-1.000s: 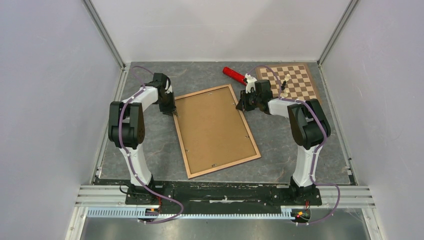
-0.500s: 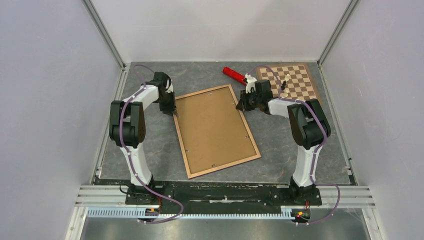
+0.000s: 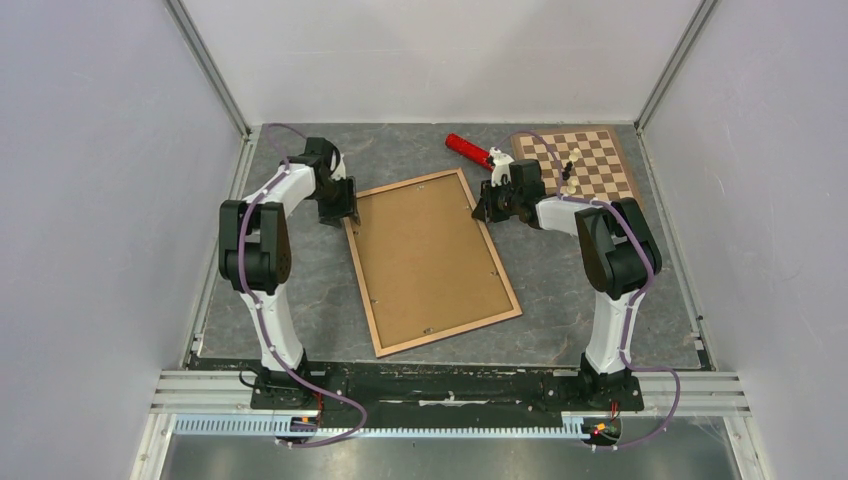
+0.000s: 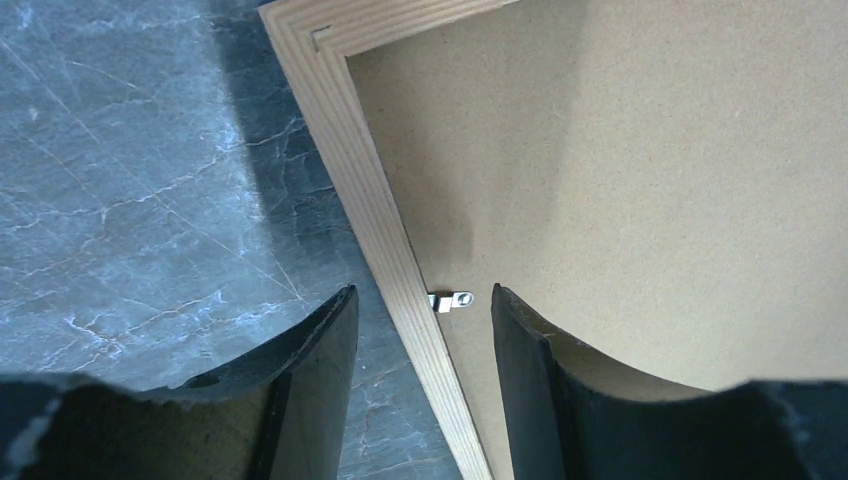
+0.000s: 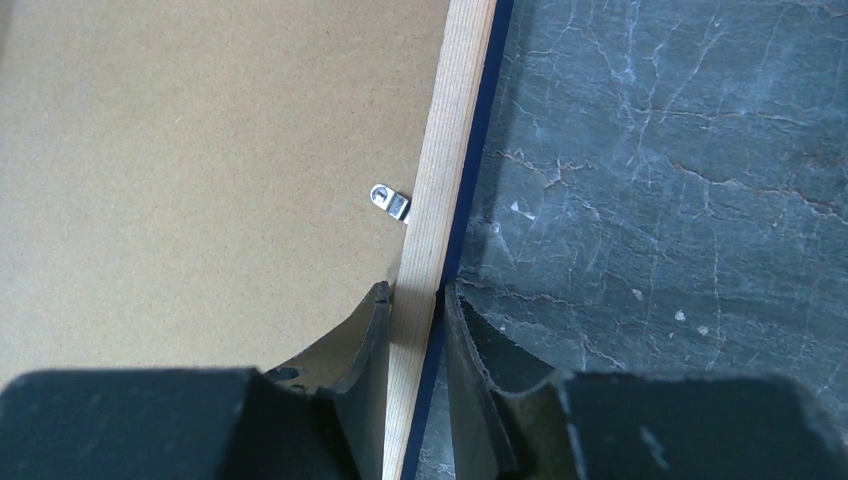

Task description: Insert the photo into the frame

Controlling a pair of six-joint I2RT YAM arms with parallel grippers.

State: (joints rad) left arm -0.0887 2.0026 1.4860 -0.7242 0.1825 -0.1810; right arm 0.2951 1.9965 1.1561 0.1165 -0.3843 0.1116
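Observation:
The frame point(image 3: 450, 332) lies on the grey table with its light wood side up, and a brown fibreboard panel point(image 3: 430, 260) fills it. The photo is hidden. My left gripper point(image 3: 342, 218) is open at the frame's left rail near the far corner. In the left wrist view this gripper point(image 4: 420, 295) straddles the wood rail point(image 4: 370, 200) without touching it, beside a small metal clip point(image 4: 452, 299). My right gripper point(image 3: 481, 212) is shut on the frame's right rail near the far right corner. In the right wrist view its fingers point(image 5: 375, 330) pinch the rail point(image 5: 450, 150), just below another clip point(image 5: 390, 203).
A wooden chessboard point(image 3: 600, 150) lies at the back right with a pale chess piece point(image 3: 570, 172) on it, close behind my right wrist. A red cylindrical object point(image 3: 467, 150) lies beyond the frame's far right corner. Enclosure walls stand on three sides.
My left gripper has opened and let go of the frame's left rail, shifting slightly. My right gripper and the frame have not moved.

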